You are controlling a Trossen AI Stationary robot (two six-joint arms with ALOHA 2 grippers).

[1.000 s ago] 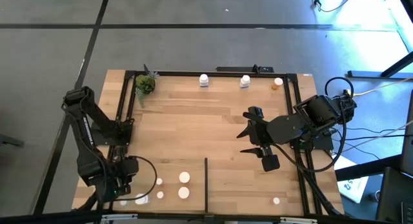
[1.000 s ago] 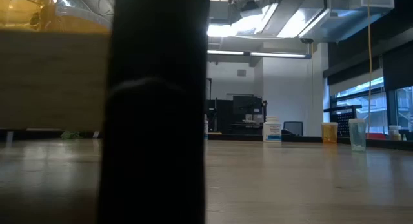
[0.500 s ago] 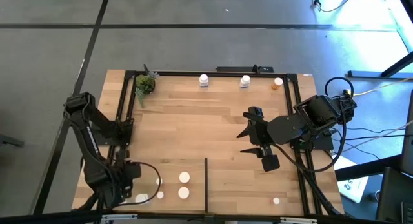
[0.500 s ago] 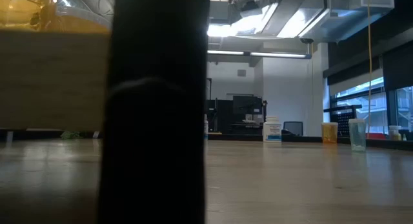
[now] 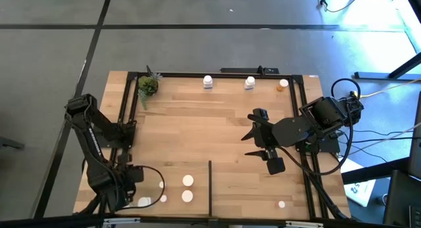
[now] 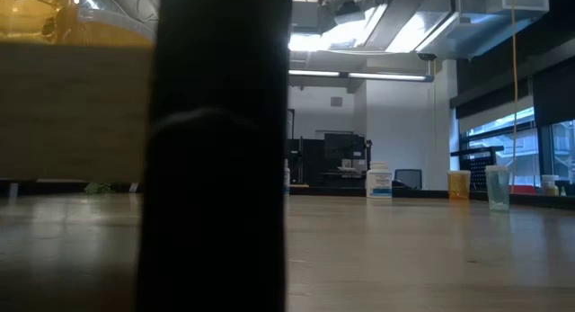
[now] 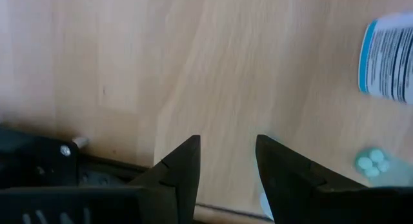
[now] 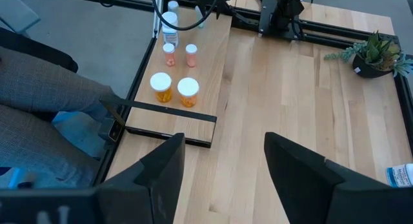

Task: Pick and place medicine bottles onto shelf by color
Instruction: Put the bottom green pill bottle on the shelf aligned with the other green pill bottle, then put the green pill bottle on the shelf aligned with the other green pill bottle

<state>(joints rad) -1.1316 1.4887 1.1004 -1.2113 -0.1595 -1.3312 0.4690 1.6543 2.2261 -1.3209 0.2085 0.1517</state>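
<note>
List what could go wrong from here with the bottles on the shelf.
1. The left gripper is open and low over the wood, with the blue-labelled bottle close by; a sideways move could knock it over.
2. The white-capped bottles beside the divider strip stand close together, so grabbing one may tip its neighbour.
The right gripper waits part open, high over the table to the right of the divider strip.

A small potted plant (image 5: 148, 85) sits at the table's far-left corner.
</note>
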